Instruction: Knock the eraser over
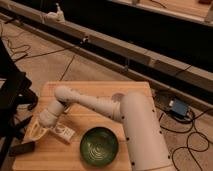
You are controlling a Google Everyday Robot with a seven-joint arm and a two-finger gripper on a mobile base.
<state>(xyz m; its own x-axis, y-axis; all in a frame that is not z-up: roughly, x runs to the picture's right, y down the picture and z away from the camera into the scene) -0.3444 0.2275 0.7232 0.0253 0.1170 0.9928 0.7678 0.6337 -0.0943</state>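
The eraser (pixel 22 148) is a small black oblong block. It lies flat on the wooden table (pixel 100 92) at its front left edge. My gripper (pixel 36 132), cream-coloured at the end of the white arm (pixel 85 102), hangs low over the table just up and to the right of the eraser, close to it. I cannot tell whether it touches the eraser.
A flat white rectangular piece (pixel 63 133) lies just right of the gripper. A green bowl (pixel 99 146) sits at the front middle. A black chair (pixel 12 87) stands left of the table. Cables and a blue box (pixel 176 107) lie on the floor to the right.
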